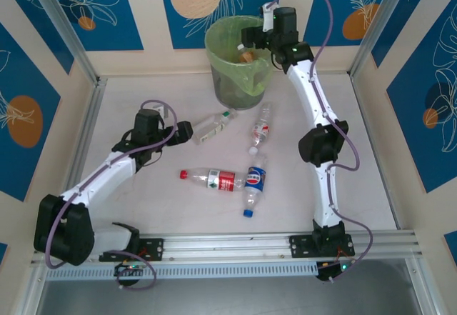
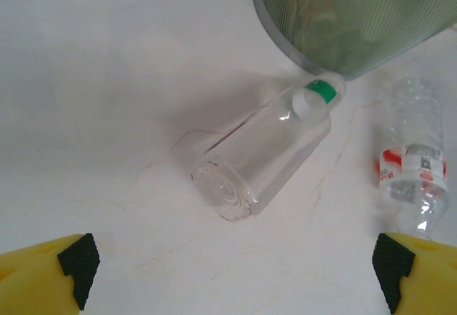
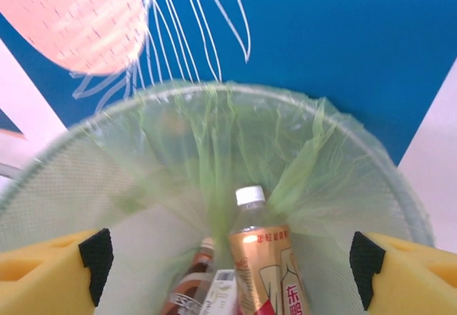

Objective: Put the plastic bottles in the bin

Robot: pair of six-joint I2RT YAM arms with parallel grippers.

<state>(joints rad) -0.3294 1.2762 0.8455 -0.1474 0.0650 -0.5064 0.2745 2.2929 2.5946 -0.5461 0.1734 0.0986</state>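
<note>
The grey bin (image 1: pixel 235 79) with its light-green bag stands at the back. My right gripper (image 1: pixel 252 38) hangs open over its mouth. Between its spread fingers (image 3: pixel 96 256) I look down on a gold-labelled, white-capped bottle (image 3: pixel 265 258) and a brown bottle (image 3: pixel 194 279) lying inside the bin (image 3: pixel 343 172). My left gripper (image 1: pixel 187 131) is open just left of a clear green-capped bottle (image 1: pixel 214 124), whose base faces the open left gripper (image 2: pixel 235 272); that green-capped bottle (image 2: pixel 265 151) lies apart from both pads. A red-capped bottle (image 1: pixel 213 178), a blue-labelled bottle (image 1: pixel 254 184) and a red-and-white-labelled bottle (image 1: pixel 262 131) lie mid-table.
The bin's mesh wall (image 2: pixel 343 22) is just beyond the green cap, and the red-and-white-labelled bottle (image 2: pixel 414 158) lies to its right. Metal frame posts (image 1: pixel 86 65) and blue patterned walls enclose the white table (image 1: pixel 143 208), with a rail (image 1: pixel 235 242) along its near edge.
</note>
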